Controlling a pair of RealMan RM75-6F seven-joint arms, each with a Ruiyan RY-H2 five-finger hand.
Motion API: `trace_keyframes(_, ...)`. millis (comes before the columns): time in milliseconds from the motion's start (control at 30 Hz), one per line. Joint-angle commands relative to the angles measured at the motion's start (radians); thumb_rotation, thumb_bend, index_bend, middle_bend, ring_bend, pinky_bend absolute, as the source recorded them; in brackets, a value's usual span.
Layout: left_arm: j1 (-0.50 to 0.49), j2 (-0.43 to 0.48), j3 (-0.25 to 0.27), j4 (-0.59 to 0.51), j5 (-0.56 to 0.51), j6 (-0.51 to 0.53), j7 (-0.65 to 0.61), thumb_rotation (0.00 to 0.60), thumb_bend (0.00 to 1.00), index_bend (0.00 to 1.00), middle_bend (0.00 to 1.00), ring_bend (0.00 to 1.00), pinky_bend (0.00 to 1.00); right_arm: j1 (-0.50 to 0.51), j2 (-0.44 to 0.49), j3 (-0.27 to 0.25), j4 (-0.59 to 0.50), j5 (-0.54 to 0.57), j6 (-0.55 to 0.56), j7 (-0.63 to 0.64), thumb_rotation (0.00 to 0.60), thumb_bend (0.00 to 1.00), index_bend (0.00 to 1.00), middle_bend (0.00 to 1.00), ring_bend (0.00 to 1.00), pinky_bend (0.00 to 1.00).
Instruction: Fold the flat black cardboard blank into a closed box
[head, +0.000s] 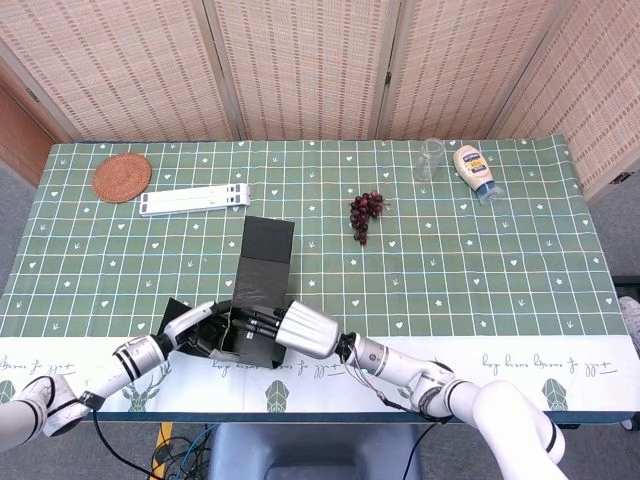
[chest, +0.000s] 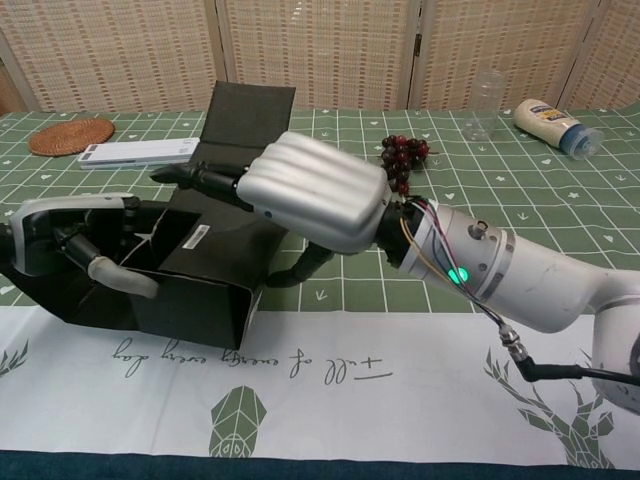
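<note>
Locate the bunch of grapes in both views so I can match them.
Head view: grapes at table centre, beyond the black box.
Chest view: grapes at upper centre, just behind the right robot hand.
Shared landmark: mayonnaise bottle, far right.

No lettering anywhere is clear enough to read.
</note>
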Motion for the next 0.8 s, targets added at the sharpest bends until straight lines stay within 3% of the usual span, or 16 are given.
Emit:
trace_keyframes(33, -0.001, -0.014, 0.005, 0.009, 0.004, -0.003, 0.015, 0.6, 0.13, 0.21, 0.22, 0.67, 0.88, 0.003, -0.01, -0.008, 0.013, -0.004, -0.002, 0.003, 0.6, 0.1, 0.0, 0.18, 0.71, 1.0)
trace_keyframes(233, -0.003, -0.032, 0.016, 0.022, 0.009, 0.0, 0.009, 0.6, 0.13, 0.19, 0.22, 0.66, 0.87, 0.008, -0.021, -0.016, 0.039, -0.006, 0.003, 0.02, 0.6, 0.1, 0.01, 0.2, 0.72, 1.0)
trace_keyframes(800, -0.018, -0.057, 0.044, 0.058, 0.031, 0.021, -0.011, 0.6, 0.13, 0.13, 0.18, 0.63, 0.87, 0.047, -0.041, -0.059, 0.129, -0.039, 0.032, 0.119, 0.6, 0.1, 0.25, 0.36, 0.77, 1.0)
